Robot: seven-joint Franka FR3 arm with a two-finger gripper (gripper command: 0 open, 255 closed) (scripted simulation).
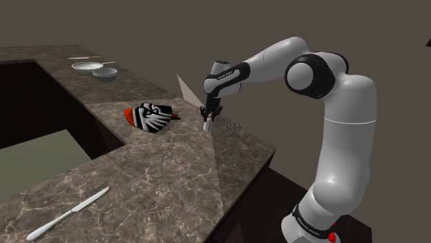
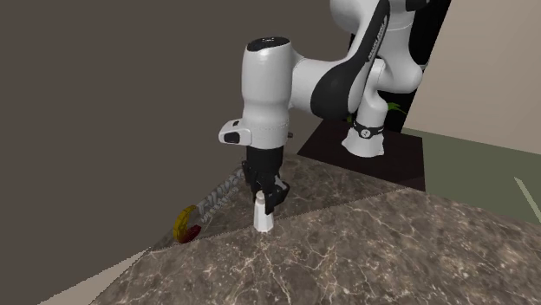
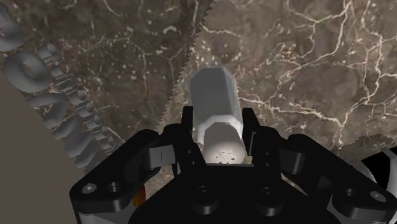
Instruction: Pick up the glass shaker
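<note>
The grasp step was judged to be in hand: the all-black two-finger tool (image 3: 216, 118) was seen clenched on the top of the small, pale grey faceted shaker (image 3: 215, 108), one finger against each side. The shaker stood upright on the dark veined stone counter (image 1: 159, 172), at about three o'clock from a red, black and white striped object (image 1: 150, 116) in the shoulder view. A straight upward lift was judged to be called for next, without slackening the grip.
</note>
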